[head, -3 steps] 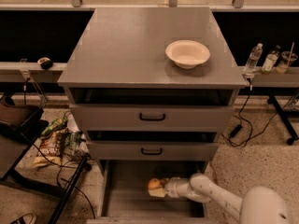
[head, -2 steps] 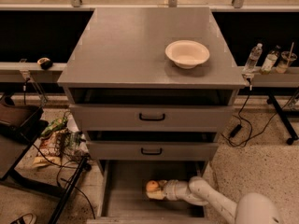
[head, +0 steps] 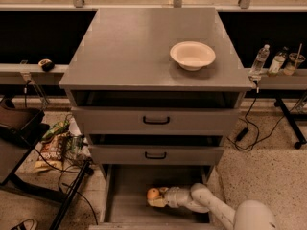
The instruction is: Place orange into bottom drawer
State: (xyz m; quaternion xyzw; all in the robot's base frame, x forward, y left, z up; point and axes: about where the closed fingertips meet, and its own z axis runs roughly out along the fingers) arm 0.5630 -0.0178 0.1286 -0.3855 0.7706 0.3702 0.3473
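The orange is a small round fruit low inside the open bottom drawer, near the middle of its grey floor. My gripper reaches in from the lower right, with its pale fingers around the orange. The white arm runs from the bottom right corner into the drawer. I cannot tell whether the orange rests on the floor or hangs just above it.
A white bowl sits on the cabinet top. The two upper drawers with black handles are slightly out above the gripper. Bags and cables lie on the floor at left. Bottles stand at right.
My gripper has moved a little to the left and lower inside the bottom drawer, with the orange still at its fingers.
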